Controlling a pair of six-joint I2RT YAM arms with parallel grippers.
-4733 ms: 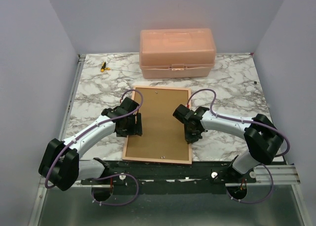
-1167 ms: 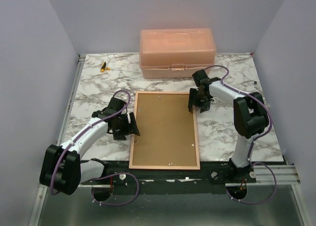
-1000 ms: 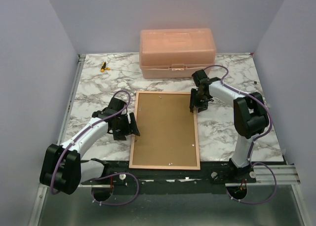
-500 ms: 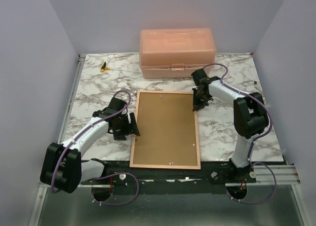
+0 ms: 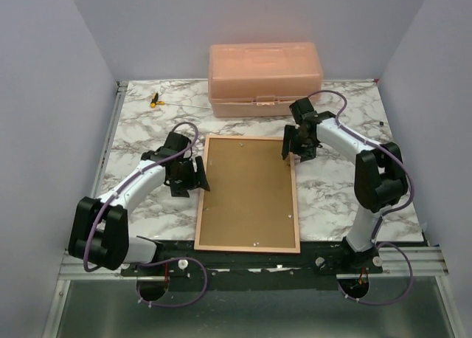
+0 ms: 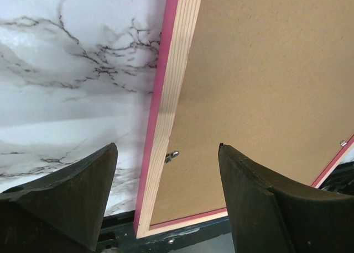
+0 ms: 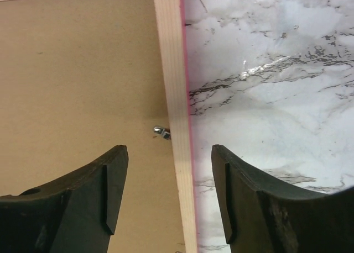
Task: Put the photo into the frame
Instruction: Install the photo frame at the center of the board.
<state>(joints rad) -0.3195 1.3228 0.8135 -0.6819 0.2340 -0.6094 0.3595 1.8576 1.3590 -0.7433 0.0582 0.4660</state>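
The frame [image 5: 247, 248] lies face down on the marble table, its brown backing board [image 5: 247, 190] facing up. The photo is hidden. My left gripper [image 5: 193, 177] stands open over the frame's left rail. In the left wrist view the gripper [image 6: 167, 146] straddles the pink-and-wood rail [image 6: 177, 70] near a small metal clip [image 6: 172, 155]. My right gripper [image 5: 293, 147] is open over the right rail near the far corner. In the right wrist view the gripper [image 7: 168, 148] has one finger over the board and one over the marble, the rail [image 7: 172, 59] and a clip [image 7: 160, 131] between them.
A salmon-pink lidded box [image 5: 264, 78] stands at the back, just beyond the frame's far edge. A small yellow-and-black tool [image 5: 155, 99] lies at the back left. Grey walls close in both sides. The frame's near edge reaches the black rail [image 5: 243, 260] at the table front.
The right gripper's jaws closed in at the frame's far right rail and have opened again. The left gripper has moved a little farther along the left rail.
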